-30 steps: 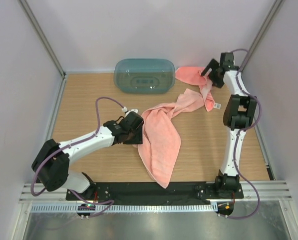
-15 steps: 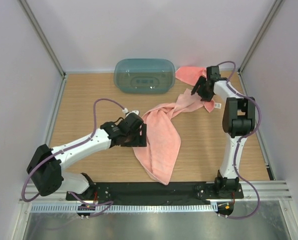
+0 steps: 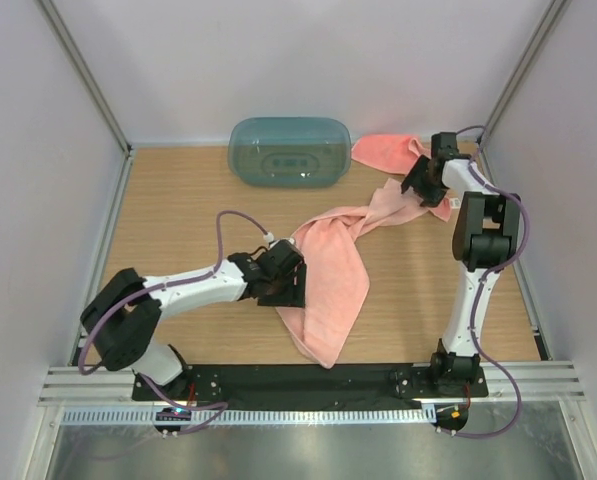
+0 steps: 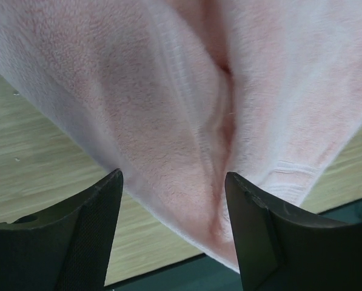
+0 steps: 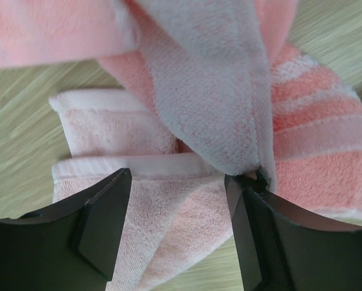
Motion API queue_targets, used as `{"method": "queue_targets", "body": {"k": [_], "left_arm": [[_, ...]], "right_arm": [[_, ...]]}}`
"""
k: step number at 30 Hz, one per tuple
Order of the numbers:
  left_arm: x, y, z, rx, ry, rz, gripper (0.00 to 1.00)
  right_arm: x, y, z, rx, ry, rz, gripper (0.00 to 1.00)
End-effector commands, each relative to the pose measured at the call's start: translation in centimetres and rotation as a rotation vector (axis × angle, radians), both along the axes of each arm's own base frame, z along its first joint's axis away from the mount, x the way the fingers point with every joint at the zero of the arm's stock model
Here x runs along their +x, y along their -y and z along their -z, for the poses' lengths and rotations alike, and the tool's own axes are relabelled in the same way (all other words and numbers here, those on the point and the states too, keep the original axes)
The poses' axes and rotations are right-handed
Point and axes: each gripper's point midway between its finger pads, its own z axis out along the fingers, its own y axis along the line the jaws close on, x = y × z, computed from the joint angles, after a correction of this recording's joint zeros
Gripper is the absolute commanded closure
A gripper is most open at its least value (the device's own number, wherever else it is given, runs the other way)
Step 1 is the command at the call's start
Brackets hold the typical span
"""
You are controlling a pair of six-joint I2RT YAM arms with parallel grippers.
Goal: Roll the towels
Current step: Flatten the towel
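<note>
My left fingers and right fingers both stand parted, gripping nothing; I judge the overlapping towels near the teal tub need separating and flattening before rolling.

We've got a plain towel in salmon pink, the table in pale wood grain, and we see the second towel banded with deeper coral stripes; the tub is see-through teal.

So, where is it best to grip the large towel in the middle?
Probably its left edge, approached from the left by the left gripper: there the large towel lies flat with a free hem, while its far end is twisted.
</note>
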Motion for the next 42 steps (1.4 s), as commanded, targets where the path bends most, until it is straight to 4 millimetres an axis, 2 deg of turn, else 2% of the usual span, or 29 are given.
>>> {"method": "queue_targets", "body": {"k": [1, 4, 6, 9, 11, 12, 15, 16, 17, 18, 19, 20, 21, 22, 25, 26, 27, 29, 30, 31, 32, 34, 42], "left_arm": [[-0.4, 0.4, 2.9, 0.008, -0.048, 0.010, 0.32], [-0.7, -0.3, 4.6, 0.054, -0.072, -0.004, 0.35], [-0.7, -1.0, 4.9, 0.088, -0.075, -0.020, 0.36], [-0.5, -3.0, 5.0, 0.176, -0.061, -0.058, 0.36], [0.3, -4.6, 4.4, 0.215, -0.049, -0.111, 0.37], [0.5, -6.1, 4.1, 0.244, -0.063, -0.150, 0.38], [1.0, -8.2, 2.3, 0.233, -0.036, -0.213, 0.37], [1.4, -8.9, 1.7, 0.227, -0.026, -0.236, 0.35], [1.8, -8.9, 0.4, 0.200, 0.007, -0.230, 0.34], [1.7, -9.4, -0.1, 0.211, 0.010, -0.225, 0.32], [1.9, -9.6, -0.7, 0.214, 0.021, -0.222, 0.30], [2.3, -9.6, -1.7, 0.216, 0.042, -0.201, 0.29], [2.1, -10.5, -2.0, 0.258, 0.045, -0.196, 0.28], [2.2, -10.6, -2.4, 0.272, 0.052, -0.188, 0.27], [2.2, -11.1, -3.4, 0.291, 0.071, -0.146, 0.26], [2.0, -11.1, -3.5, 0.291, 0.071, -0.129, 0.26], [1.9, -11.1, -3.9, 0.275, 0.079, -0.122, 0.26], [1.4, -11.1, -4.0, 0.264, 0.074, -0.102, 0.26], [1.2, -11.3, -4.0, 0.266, 0.076, -0.093, 0.26], [1.1, -11.5, -4.6, 0.255, 0.092, -0.094, 0.26], [0.9, -11.7, -4.7, 0.260, 0.094, -0.093, 0.26], [0.8, -12.0, -5.3, 0.254, 0.113, -0.091, 0.25], [0.5, -12.1, -6.3, 0.218, 0.146, -0.079, 0.24]], "right_arm": [[0.5, 4.9, -1.4, -0.114, -0.007, 0.068, 0.29], [0.3, 7.4, -1.6, -0.154, -0.035, 0.107, 0.24], [-0.6, 9.5, -0.8, -0.158, -0.076, 0.153, 0.23], [-2.0, 11.9, -0.5, -0.199, -0.108, 0.220, 0.22], [-2.6, 12.4, -0.6, -0.228, -0.109, 0.234, 0.21], [-2.9, 11.8, -1.3, -0.228, -0.095, 0.227, 0.21], [-2.0, 9.4, -3.1, -0.213, -0.028, 0.152, 0.21], [-1.4, 6.7, -4.6, -0.211, 0.011, 0.088, 0.21], [-0.8, 4.9, -5.6, -0.218, 0.043, 0.038, 0.21], [-0.6, 3.4, -6.4, -0.237, 0.061, -0.012, 0.20], [-0.1, 0.8, -7.8, -0.239, 0.098, -0.074, 0.19], [0.0, -1.9, -8.1, -0.245, 0.107, -0.134, 0.17], [0.4, -3.1, -9.0, -0.248, 0.127, -0.158, 0.17], [0.5, -4.9, -8.8, -0.244, 0.124, -0.190, 0.17], [1.6, -6.2, -9.3, -0.240, 0.138, -0.192, 0.17], [1.7, -6.4, -8.1, -0.244, 0.106, -0.197, 0.17], [2.5, -6.5, -9.0, -0.250, 0.128, -0.189, 0.17], [3.2, -6.5, -8.1, -0.266, 0.114, -0.192, 0.17], [4.0, -6.6, -8.8, -0.273, 0.135, -0.186, 0.17], [4.3, -6.5, -8.4, -0.289, 0.127, -0.185, 0.17], [4.2, -6.2, -6.8, -0.314, 0.081, -0.186, 0.17], [5.2, -5.9, -6.9, -0.335, 0.084, -0.173, 0.17], [6.3, -5.8, -3.0, -0.360, 0.034, -0.185, 0.22]]}}
